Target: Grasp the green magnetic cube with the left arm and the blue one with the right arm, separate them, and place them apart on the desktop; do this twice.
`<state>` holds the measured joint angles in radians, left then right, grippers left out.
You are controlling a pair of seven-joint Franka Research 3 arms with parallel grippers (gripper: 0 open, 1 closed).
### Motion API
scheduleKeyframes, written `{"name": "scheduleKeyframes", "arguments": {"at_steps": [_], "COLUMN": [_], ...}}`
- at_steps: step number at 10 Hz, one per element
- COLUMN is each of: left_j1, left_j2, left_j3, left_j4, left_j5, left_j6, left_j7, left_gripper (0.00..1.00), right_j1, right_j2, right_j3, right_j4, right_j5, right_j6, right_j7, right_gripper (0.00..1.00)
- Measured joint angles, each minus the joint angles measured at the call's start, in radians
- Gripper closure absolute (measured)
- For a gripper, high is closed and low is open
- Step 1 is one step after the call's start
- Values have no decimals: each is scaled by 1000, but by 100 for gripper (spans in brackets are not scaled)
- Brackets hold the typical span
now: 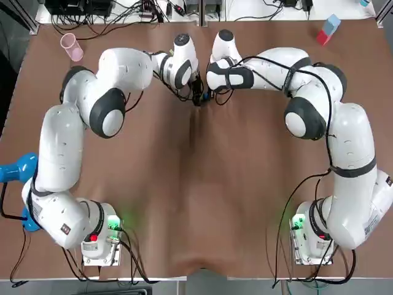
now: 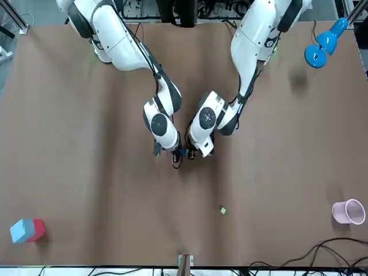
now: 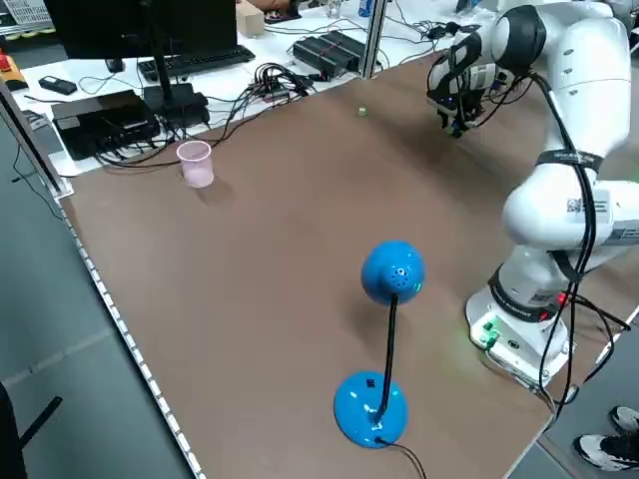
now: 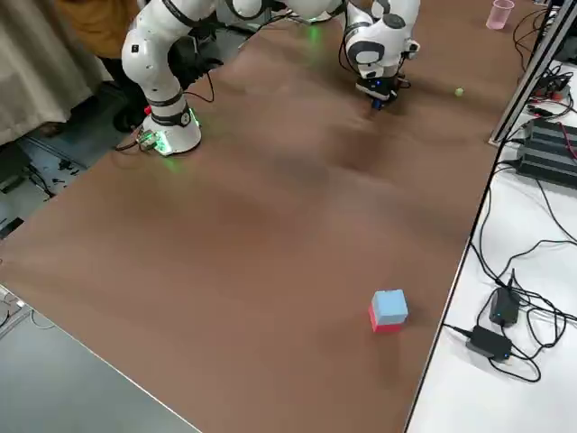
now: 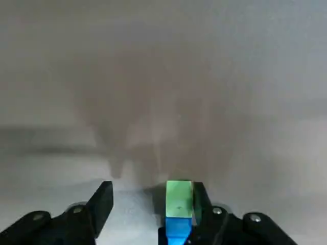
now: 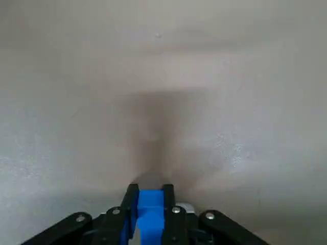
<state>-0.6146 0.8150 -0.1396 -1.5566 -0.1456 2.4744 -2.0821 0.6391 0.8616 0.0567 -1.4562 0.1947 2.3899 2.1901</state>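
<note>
Both grippers meet at the far middle of the table. In the left wrist view a green cube (image 5: 179, 198) sits stuck on a blue cube (image 5: 178, 229). The pair lies between the fingers of my left gripper (image 5: 152, 200), which stands open, and the green cube rests against one finger (image 5: 200, 196). My right gripper (image 6: 149, 196) is shut on the blue cube (image 6: 149, 208), well above the brown desktop. From overhead, the left gripper (image 1: 196, 93) and right gripper (image 1: 207, 95) almost touch. A second small green cube (image 2: 223, 211) lies alone on the table farther out.
A pink cup (image 1: 72, 47) stands at the far left and a blue-and-red block (image 1: 327, 29) at the far right. A blue desk lamp (image 1: 15, 169) sits by the left arm's base. Cables and electronics line the far edge (image 1: 123, 12).
</note>
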Motion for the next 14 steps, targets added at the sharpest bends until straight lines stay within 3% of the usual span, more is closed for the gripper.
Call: {"name": "scheduleKeyframes", "arguments": {"at_steps": [3,4,7,14], "left_j1": [0,0,0,4], "left_j2": [1,1,1,1], "left_j3": [2,2,2,13], "left_j4": [0,0,1,5], "left_j5": [0,0,0,0], "left_j6": [1,1,2,3], "left_j7": [0,1,5,20], "left_gripper": [38,53,74,77], "right_j1": [0,0,0,0], "right_j2": [0,0,0,0], "right_j3": [0,0,0,0], "right_j4": [0,0,0,0], "right_j5": [0,0,0,0], "right_j6": [0,0,0,0], "right_j7": [0,0,0,0], "right_gripper": [74,74,74,74]}}
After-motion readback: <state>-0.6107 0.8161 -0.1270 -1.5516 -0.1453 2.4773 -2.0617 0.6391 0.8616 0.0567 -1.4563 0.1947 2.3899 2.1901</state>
